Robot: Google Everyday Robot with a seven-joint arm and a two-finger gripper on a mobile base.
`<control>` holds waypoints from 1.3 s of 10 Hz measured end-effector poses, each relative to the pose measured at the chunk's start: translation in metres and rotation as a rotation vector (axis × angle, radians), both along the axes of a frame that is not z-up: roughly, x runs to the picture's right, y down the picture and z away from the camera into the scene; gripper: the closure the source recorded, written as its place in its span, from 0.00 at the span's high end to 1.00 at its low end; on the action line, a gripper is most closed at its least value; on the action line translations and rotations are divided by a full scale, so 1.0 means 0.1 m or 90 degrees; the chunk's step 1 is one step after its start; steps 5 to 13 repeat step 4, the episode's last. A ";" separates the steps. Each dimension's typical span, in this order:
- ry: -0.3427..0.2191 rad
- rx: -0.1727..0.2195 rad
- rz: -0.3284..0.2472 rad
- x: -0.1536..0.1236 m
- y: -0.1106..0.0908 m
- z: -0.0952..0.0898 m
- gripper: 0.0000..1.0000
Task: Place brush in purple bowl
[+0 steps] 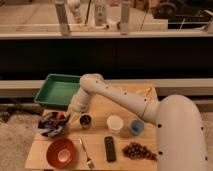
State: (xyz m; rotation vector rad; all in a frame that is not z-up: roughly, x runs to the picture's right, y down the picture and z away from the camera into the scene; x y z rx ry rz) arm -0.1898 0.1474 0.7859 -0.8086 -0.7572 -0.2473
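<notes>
In the camera view, a wooden table point(100, 145) stood before a long dark counter. The robot's white arm point(125, 100) reached in from the 4 o'clock side, bent at a rounded joint above the table, and ran down toward 8 o'clock. The gripper point(71, 116) hung low at the end of it, just beside the purple bowl's 2 o'clock rim. I cannot tell how the gripper was set.

The purple bowl point(51, 125) sat near the table's left edge, its outer side pale and patterned. Dark and orange shapes showed inside it, reaching toward the gripper; whether the brush was among them could not be told, and the brush could not be picked out anywhere else.

A green tray point(57, 90) lay at 12 o'clock from the bowl, at the table's back left corner. A small dark cup point(85, 121) stood just at 3 o'clock of the gripper. Further toward 3 o'clock stood a white cup point(114, 123), and beside it a blue cup point(136, 127).

Along the near edge, an orange bowl point(62, 153) with a pale centre lay at 6 o'clock from the purple bowl. A silver fork point(86, 153) lay just to its right, then a flat black remote point(110, 148), then a bunch of dark grapes point(140, 150).
</notes>
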 end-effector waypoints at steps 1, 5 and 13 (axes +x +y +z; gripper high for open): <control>0.004 0.003 -0.003 -0.01 0.01 0.00 0.51; 0.013 0.009 -0.005 -0.01 0.01 0.01 0.77; 0.013 0.009 -0.005 -0.01 0.01 0.01 0.77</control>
